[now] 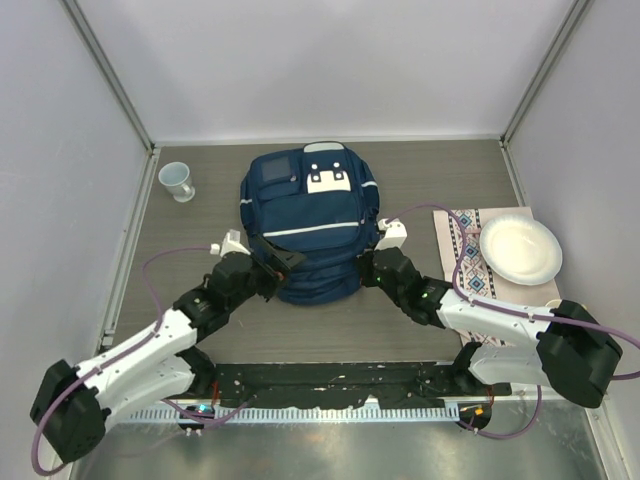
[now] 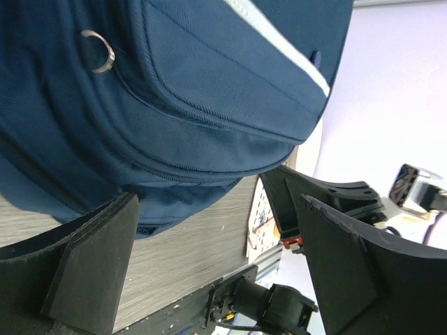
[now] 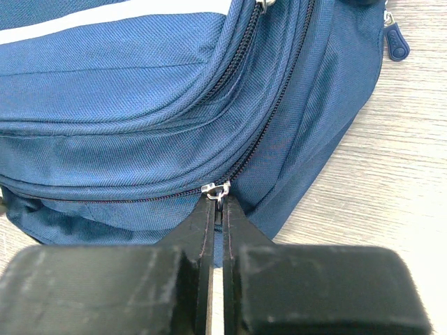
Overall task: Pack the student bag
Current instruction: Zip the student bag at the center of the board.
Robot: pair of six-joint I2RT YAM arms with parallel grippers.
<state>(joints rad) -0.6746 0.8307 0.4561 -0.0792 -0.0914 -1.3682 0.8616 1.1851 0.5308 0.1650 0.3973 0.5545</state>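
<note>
1. Your student bag (image 1: 310, 225) lies flat in the middle of the desk (image 1: 400, 330), front pockets up, its rounded top end toward the arm bases.
2. The main zip runs round its near right side, and the zip pull (image 3: 216, 190) sits right at your right fingertips.
3. Right hand (image 3: 217, 213): fingers together, and it looks to be pinched on that pull. The tab itself is hidden between them.
4. Left hand (image 1: 280, 265): fingers wide apart, holding nothing, just beside the bag's near left corner. From its wrist view, fabric fills the gap ahead.
5. Nothing pins the bag right now. Drag the zip and I'd expect the whole bag to slide or swing on the desk instead of the slider running.
6. The pinch is only at the very tips, so a pull off the zip's line could slip it free.
7. The track curves round the corner there, and the slider may jam in the bunched fabric.
8. Further out, a cup (image 1: 178, 181) stands far left and a paper plate (image 1: 520, 250) on its patterned mat (image 1: 462, 250) to the right. A sliding bag or a wide right-arm sweep could knock the plate.
</note>
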